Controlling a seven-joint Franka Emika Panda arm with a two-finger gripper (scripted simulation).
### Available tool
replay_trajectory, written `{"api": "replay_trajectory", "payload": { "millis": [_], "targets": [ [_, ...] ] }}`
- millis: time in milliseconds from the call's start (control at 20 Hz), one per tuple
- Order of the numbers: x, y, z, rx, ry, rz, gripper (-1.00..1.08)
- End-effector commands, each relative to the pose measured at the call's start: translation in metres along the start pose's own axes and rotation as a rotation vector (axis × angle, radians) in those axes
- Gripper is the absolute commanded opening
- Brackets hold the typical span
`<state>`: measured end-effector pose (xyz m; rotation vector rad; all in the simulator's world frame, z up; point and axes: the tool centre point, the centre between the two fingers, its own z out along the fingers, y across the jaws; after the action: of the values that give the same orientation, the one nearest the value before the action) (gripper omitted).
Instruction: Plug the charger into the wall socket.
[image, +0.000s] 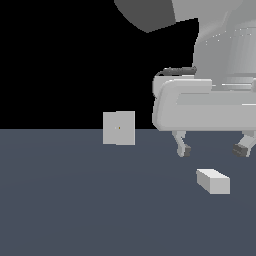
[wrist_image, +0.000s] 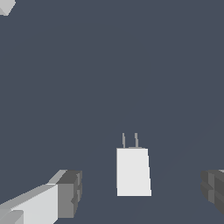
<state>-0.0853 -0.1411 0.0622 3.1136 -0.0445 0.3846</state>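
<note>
Overhead, the gripper hung above the charger with its jaws spread wide and nothing held between them. Its fingertips were clear of the block and not touching it. The charger lay flat on the dark floor, between the two fingers as the wrist view showed, with two thin prongs projecting from one end. The wall socket stood upright, well apart from the charger, toward the exterior view's left
</note>
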Motion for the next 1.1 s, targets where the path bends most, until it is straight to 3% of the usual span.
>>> {"api": "replay_trajectory", "payload": {
  "millis": [0, 850, 900, 1050],
  "targets": [
    [-0.001, 0.000, 0.002, 0.000, 0.000, 0.000, 1.00],
    [-0.013, 0.000, 0.049, 0.001, 0.002, -0.001, 1.00],
    [-0.013, 0.000, 0.049, 0.001, 0.002, -0.001, -1.00],
    [-0.013, 0.000, 0.049, 0.001, 0.002, -0.001, -1.00]
  ]
}}
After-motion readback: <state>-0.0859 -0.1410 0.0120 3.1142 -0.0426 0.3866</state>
